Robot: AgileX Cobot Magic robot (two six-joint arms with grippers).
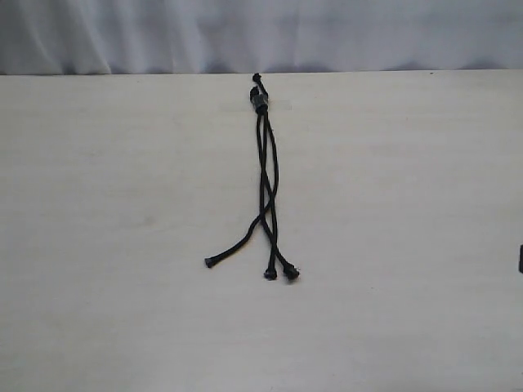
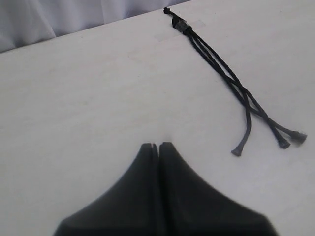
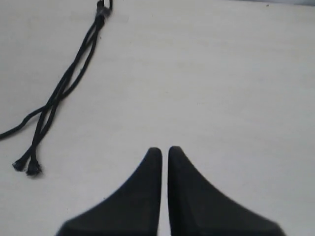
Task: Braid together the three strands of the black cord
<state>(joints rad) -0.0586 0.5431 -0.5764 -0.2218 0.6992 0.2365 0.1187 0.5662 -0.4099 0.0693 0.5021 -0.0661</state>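
The black cord [image 1: 263, 175] lies on the pale table [image 1: 106, 245], its bound knot [image 1: 260, 100] near the far edge. Its three strands loosely cross in the middle and fan out toward me. One knobbed tip [image 1: 210, 262] lies off to the left and two tips [image 1: 270, 274] lie close together. In the left wrist view the cord [image 2: 224, 73] is well away from my left gripper [image 2: 159, 145], whose fingers meet with nothing between them. In the right wrist view the cord [image 3: 69, 81] lies far from my right gripper [image 3: 165, 150], which is shut to a hairline gap and empty.
A white curtain [image 1: 245, 33] hangs behind the table's far edge. A small dark object [image 1: 520, 258] shows at the right border of the exterior view; neither arm shows otherwise there.
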